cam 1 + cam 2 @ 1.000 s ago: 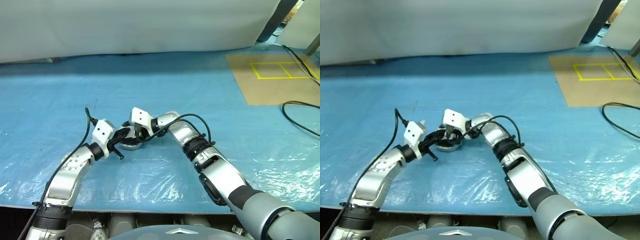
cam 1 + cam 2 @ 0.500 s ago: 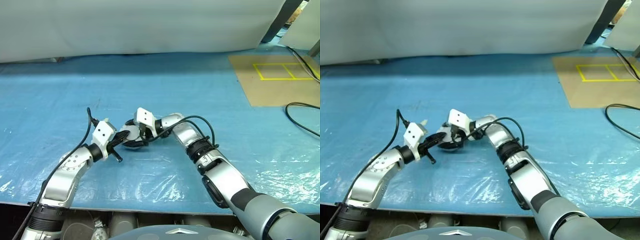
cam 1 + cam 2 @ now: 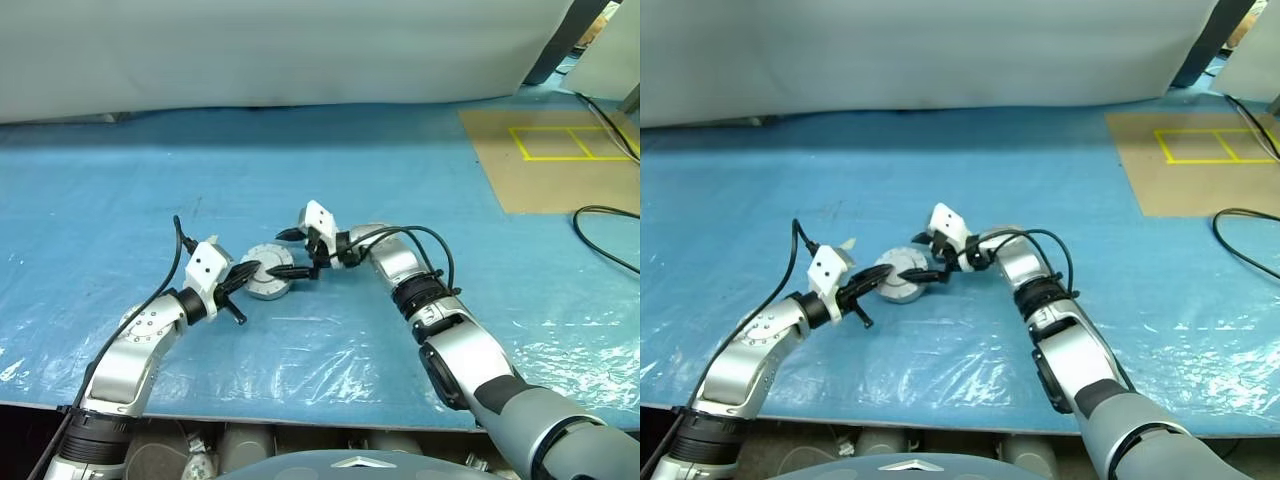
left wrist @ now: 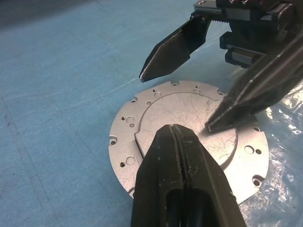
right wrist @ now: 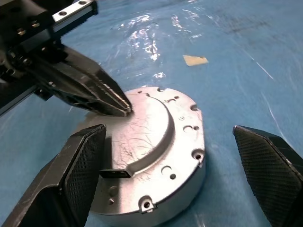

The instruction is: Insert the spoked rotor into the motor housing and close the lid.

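- Right gripper [image 3: 285,252] stands wide open, just right of the lidded motor housing [image 3: 266,271].
- Left gripper [image 3: 252,273], pinched shut, presses the lid [image 4: 184,127] from the left.

Item count for the work surface:

- Round silver motor assembly [image 3: 267,282]: one. It is a flat metal disc with a raised circular lid [image 4: 187,124] on top, also one.
- Small holes around the disc flange: several; the exact number cannot be told.
- Grippers: two, the left gripper [image 3: 243,276] and the right gripper [image 3: 288,252], each with two black fingers.
- Blue plastic sheet [image 3: 120,200] covering the table: one.
- Brown board [image 3: 545,165] with yellow tape markings: one.
- Black cable [image 3: 605,235] lying near the board: one.
- Small tan scrap [image 5: 194,59] on the sheet: one.
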{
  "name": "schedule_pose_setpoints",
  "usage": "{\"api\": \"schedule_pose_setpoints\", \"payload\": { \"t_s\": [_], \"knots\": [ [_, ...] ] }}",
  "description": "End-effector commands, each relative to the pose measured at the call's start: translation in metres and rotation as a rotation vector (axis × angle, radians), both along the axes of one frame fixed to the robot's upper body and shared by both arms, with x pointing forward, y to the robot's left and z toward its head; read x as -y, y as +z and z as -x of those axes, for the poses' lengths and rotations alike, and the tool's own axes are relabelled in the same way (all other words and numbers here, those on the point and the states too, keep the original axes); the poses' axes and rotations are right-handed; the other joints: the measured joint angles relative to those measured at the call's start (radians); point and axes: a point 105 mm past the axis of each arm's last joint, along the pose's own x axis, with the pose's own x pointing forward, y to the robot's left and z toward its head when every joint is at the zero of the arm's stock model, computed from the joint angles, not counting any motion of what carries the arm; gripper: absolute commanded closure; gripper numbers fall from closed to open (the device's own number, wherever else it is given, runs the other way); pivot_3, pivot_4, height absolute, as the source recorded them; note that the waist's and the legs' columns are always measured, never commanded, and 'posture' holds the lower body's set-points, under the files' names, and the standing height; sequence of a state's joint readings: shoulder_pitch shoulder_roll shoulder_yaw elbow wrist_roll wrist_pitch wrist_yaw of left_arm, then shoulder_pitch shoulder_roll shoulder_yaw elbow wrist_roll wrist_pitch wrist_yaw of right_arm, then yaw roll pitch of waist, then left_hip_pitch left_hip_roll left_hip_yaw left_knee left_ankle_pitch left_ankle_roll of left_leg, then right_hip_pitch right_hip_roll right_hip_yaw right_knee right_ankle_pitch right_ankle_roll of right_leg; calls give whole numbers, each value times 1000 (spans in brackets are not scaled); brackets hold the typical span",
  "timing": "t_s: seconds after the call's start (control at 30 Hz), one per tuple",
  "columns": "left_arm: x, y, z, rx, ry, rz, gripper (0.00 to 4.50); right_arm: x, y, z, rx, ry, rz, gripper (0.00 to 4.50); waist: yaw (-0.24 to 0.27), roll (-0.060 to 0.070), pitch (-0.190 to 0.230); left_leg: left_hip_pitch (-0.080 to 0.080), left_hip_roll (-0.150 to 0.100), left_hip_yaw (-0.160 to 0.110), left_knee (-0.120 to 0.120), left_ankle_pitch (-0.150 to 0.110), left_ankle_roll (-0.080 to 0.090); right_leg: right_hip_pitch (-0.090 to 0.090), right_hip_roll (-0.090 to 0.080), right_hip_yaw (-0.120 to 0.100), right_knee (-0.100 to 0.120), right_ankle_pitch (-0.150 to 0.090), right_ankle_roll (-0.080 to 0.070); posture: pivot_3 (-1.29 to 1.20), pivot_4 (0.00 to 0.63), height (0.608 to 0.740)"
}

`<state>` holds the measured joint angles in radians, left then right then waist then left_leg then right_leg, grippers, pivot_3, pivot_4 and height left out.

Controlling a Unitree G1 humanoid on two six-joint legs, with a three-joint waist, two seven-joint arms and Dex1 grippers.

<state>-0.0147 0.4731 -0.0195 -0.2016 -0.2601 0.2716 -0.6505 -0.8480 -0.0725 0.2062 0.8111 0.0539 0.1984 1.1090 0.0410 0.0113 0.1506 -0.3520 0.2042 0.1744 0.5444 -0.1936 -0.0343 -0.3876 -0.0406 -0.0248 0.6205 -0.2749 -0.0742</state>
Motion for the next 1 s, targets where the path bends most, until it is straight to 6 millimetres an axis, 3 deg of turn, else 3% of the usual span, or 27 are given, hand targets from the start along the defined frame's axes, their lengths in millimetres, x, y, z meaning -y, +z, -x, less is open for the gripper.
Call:
{"api": "schedule_pose_setpoints", "payload": {
  "t_s": [0.03, 0.13, 0.43, 0.73, 0.83, 1.0],
  "knots": [
    [-4, -25, 8, -101, 12, -24, 4500, 3, -7, 8, -255, -59, -29, 19, 1, 0, 0, 0, 0, 0, 0, 0, 0, 0, 0, 0, 0, 0, 0, 0, 150, 740],
    [-5, -26, 8, -103, 15, -26, 4500, 3, -12, 21, -448, -68, -27, 19, 2, 0, 0, 0, 0, 0, 0, 1, -1, 0, 0, 0, 0, 0, 0, 0, 150, 740],
    [-5, -26, 9, -100, 22, -25, 4500, 6, -24, 33, -825, -205, 43, 19, 3, 0, 0, 2, 0, 0, -1, 2, -4, 2, 0, 0, -1, 0, 0, 0, 150, 740],
    [-9, -25, 8, -92, 31, -31, 4500, -44, -9, 70, -1176, -117, -57, 19, -10, -1, 0, 2, 2, 0, -3, 0, -9, 2, 4, 0, -1, 1, 3, 0, 150, 740],
    [-10, -24, 8, -87, 34, -34, 4500, -50, -8, 61, -1240, -185, -142, 653, -4, 0, 0, 3, 3, 0, -4, 0, -10, 0, 4, 0, 0, 1, 2, 0, 150, 740],
    [-16, -23, 10, -86, 46, -41, 4500, -44, -5, 39, -1261, -297, -230, 2364, 5, 0, 0, 3, 0, 0, -3, 0, -10, 0, 1, 0, -1, 0, 1, 0, 150, 740]
  ]
}}
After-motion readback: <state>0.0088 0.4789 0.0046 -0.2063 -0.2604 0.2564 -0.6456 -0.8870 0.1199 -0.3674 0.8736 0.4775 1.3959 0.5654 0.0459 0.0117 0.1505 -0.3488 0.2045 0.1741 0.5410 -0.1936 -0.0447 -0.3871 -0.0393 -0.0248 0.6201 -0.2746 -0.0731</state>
